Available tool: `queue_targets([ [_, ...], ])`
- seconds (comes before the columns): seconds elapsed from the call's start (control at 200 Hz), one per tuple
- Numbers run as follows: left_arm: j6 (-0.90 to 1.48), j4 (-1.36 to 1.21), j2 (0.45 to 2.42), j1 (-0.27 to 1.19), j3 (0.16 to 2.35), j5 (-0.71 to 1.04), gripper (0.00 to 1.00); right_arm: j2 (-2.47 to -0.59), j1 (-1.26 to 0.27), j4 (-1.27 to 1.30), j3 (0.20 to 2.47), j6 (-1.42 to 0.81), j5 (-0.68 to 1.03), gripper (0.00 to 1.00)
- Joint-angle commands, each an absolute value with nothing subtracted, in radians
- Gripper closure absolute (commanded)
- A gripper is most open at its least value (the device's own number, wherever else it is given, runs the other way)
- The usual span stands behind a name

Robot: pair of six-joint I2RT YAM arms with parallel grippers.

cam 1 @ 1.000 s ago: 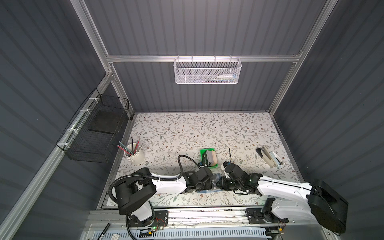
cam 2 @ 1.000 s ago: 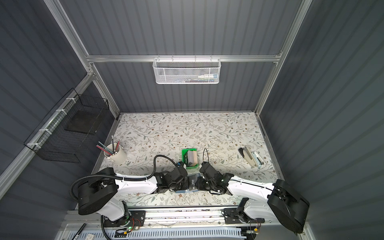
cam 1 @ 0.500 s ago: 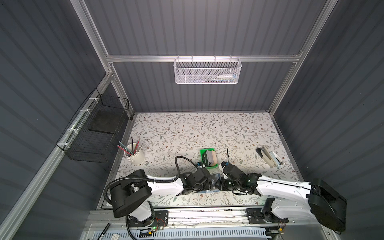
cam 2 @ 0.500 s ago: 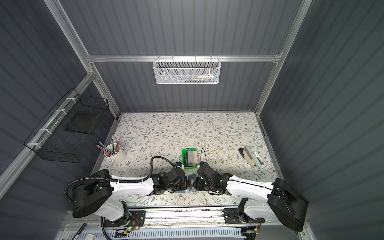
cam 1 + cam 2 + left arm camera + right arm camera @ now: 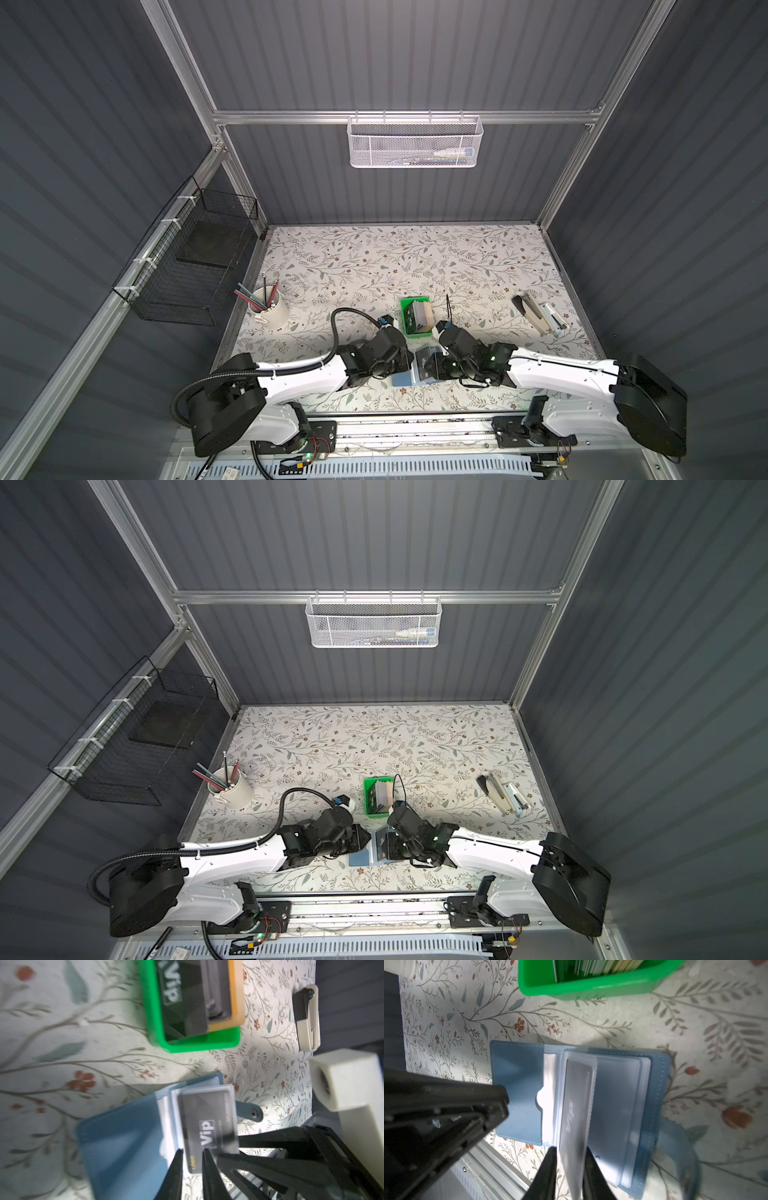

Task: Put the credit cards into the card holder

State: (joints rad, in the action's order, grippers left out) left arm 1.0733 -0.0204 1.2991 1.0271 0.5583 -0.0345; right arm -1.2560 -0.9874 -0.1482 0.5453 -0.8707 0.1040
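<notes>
Card holder point(image 5: 519, 1076): laid open on desk point(image 5: 374, 257), near green tray point(image 5: 197, 1045). Dark card point(image 5: 204, 1118): lodged in raised clear sleeve point(image 5: 580, 1056), which is pinched by right end effector point(image 5: 570, 1150). Left end effector point(image 5: 193, 1151): held slightly parted at card's end.

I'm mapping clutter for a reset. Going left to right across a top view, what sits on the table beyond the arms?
Pencil cup → green tray → stapler.
</notes>
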Motion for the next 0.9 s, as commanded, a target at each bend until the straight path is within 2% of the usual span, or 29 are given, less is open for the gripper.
queue_targets([
  [0.0, 1.046, 0.016, 1.229, 0.974, 0.51, -0.018, 0.8, -1.272, -1.01, -0.187, 0.593, -0.858, 0.071, 0.75],
  [0.2, 1.019, 0.075, 1.149, 0.93, 0.491, -0.025, 0.77, -1.331, -1.045, -0.193, 0.652, -0.863, 0.058, 0.71],
  [0.715, 1.018, 0.064, 1.143, 0.925, 0.485, -0.026, 0.77, -1.457, -1.134, -0.164, 0.772, -0.882, 0.055, 0.69],
  [0.896, 1.003, 0.042, 1.142, 0.925, 0.485, -0.01, 0.77, -1.458, -1.135, -0.155, 0.78, -0.886, 0.061, 0.63],
])
